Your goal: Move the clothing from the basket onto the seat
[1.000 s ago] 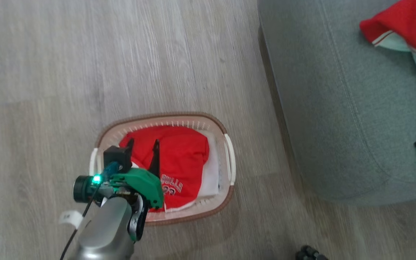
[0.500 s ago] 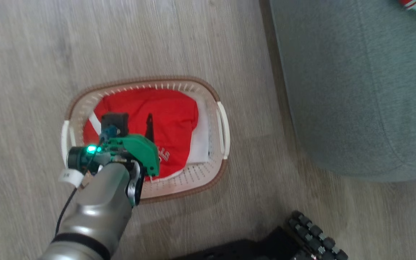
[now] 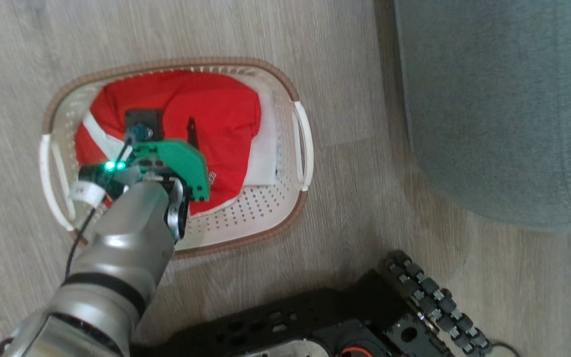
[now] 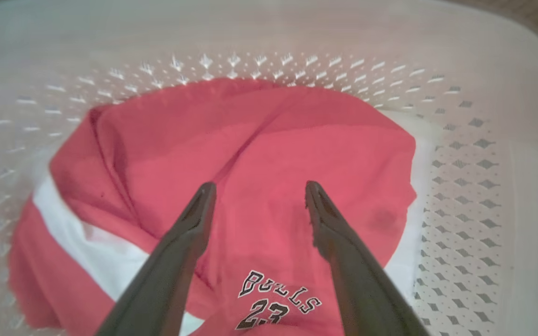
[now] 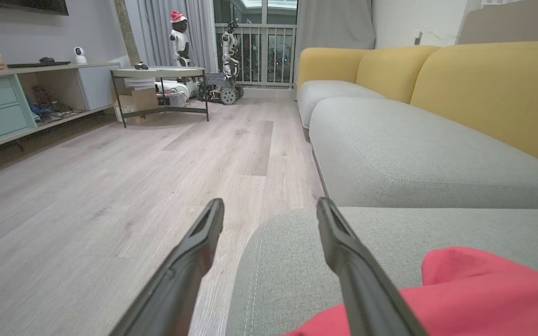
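Left wrist view: partly covered by the two long dark fingers of the left gripper [image 4: 259, 185], a crumpled bright red garment [image 4: 269, 140] of soft cloth, lying in the small oval cream-white perforated plastic basket [image 4: 460, 186]. Fingers spread wide, nothing between them but the cloth below. Tips over the garment's middle, contact with it impossible to judge. "BULLS" and "23" readable between the fingers, the digits just above the bottom edge. White stripe [image 4: 87, 242] towards one side wall of the basket, disappearing under one finger. Pale cloth [image 4: 421, 154] peeking out along the opposite wall; same garment or another, cannot tell. Far wall of the basket blurred.

Head view: across the basket's near rim, the silver forearm [image 3: 122, 233] and green wrist housing [image 3: 181, 166], hiding part of the rim and one finger. Basket on the pale wooden floor [image 3: 345, 59], apart from the large grey-green fabric upholstered seat [image 3: 488, 99], a strip of floor between. Seat cut off by the top and right edges. Black wheeled base [image 3: 315, 317] along the bottom edge.

Right wrist view: right gripper [image 5: 271, 201] with fingers wide and bare, pointing past the seat's rounded, seamed corner. On the seat top, back from that corner, a second red garment [image 5: 474, 289], cut off at the bottom and right, partly behind one finger. Beyond, a grey sofa with yellow backrests [image 5: 484, 93].
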Controlling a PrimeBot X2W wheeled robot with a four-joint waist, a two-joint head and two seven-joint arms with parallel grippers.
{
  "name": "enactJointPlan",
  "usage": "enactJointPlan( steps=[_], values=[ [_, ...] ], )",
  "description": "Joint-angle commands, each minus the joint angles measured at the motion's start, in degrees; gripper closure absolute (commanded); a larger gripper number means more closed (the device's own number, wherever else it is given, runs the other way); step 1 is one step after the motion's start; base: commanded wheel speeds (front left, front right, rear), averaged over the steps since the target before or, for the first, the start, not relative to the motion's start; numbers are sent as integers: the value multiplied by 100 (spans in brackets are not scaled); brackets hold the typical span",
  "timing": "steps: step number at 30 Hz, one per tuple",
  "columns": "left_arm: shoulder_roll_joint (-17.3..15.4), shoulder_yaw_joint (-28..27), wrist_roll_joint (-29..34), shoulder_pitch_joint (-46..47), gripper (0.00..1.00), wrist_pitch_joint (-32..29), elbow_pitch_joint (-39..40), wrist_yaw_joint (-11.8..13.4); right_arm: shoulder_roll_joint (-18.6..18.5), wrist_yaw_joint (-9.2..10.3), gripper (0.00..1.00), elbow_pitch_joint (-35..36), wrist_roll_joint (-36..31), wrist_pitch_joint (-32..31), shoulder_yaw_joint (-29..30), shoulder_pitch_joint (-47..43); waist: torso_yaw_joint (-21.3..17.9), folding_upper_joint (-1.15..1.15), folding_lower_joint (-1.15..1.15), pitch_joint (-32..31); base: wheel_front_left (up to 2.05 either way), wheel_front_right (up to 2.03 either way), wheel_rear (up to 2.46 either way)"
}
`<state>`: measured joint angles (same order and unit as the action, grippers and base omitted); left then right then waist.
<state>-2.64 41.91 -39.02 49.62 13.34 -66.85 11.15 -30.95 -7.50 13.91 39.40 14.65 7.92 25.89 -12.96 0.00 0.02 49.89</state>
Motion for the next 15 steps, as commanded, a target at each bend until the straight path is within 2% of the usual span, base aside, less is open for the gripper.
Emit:
enactJointPlan(
  steps=[1,10,15],
  values=[
    [-24,-22,-59,-30,0,-32,1,54,-164,1,0,200,36,35,87,-69,-43,0,-2,212,0,0,0],
    [-24,115,-383,480,0,-79,-412,320,-43,1,0,385,52,35,43,129,-179,0,-2,655,0,0,0],
    [-24,117,-507,627,0,-181,-560,276,7,1,0,414,56,35,-37,186,-257,0,-2,778,0,0,0]
  ],
)
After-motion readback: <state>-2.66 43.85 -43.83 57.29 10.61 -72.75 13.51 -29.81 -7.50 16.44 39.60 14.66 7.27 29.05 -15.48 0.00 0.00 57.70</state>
